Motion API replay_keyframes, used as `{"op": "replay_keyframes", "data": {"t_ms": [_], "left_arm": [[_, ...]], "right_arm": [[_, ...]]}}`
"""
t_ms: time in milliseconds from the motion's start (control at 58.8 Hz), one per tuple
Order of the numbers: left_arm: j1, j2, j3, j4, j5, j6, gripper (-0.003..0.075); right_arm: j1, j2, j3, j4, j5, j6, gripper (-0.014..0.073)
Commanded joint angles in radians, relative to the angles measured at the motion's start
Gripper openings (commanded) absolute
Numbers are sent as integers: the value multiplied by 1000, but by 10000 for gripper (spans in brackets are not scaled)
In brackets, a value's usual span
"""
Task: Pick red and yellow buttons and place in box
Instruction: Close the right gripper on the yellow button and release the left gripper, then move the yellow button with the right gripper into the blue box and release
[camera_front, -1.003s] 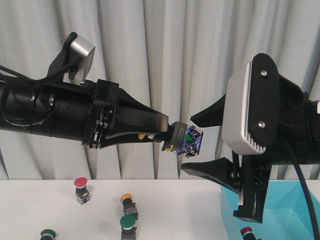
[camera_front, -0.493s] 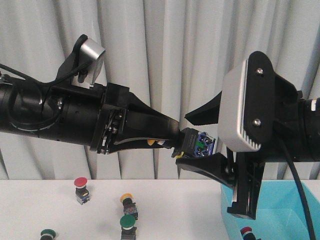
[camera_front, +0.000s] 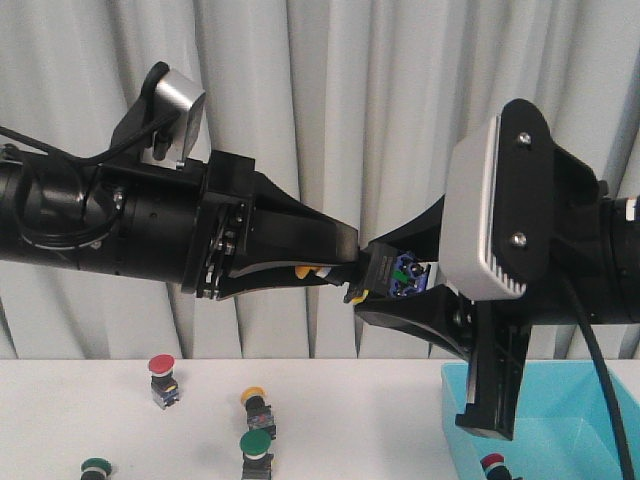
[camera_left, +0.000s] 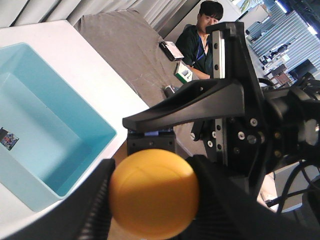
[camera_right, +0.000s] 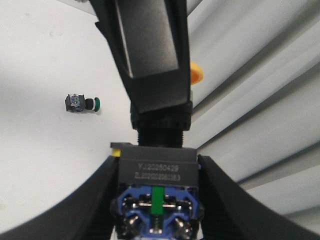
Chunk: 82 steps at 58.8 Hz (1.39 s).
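Observation:
A yellow button is held in mid-air, high above the table, between both arms. My left gripper is shut on its yellow-orange cap. My right gripper is shut on its black-and-blue body, with a finger flush against each side. The cyan box stands on the table at the right, below the right arm, and shows in the left wrist view. A red button lies inside it. Another red button and a yellow button stand on the table at the left.
Two green-capped buttons stand near the table's front left. One green button shows in the right wrist view. A grey curtain hangs behind the table.
The left arm carried the yellow button to the right, between the right gripper's fingers. The right gripper's fingers closed in from a wide gap onto the button's body.

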Motion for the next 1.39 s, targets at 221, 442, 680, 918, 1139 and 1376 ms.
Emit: {"op": "replay_keyframes", "data": {"t_ms": [221,442,680,918,1139,1376], "left_arm": [[-5,-35,-29,-204,-12,75,348],[-5,-35,-29,-233,-28,77,664],[-4,-41,-29,-232,-125,153,716],[27,-105,-29,-79,-308,292,580],[59,-185,-28,242,-430,280,346],[59,-223,-28,565,-386,188,-8]], "right_arm": [[-1,-20,-27,34,-36,8,-7],[-1,-21,-27,35,-38,50,-4],[-13,-26,-27,-16,-85,148,1],[-13,-43,-27,-241,-212,418,7],[-105,-44,-27,-508,-303,858,10],[-267,-22,-27,-654,-282,1117,15]]}}
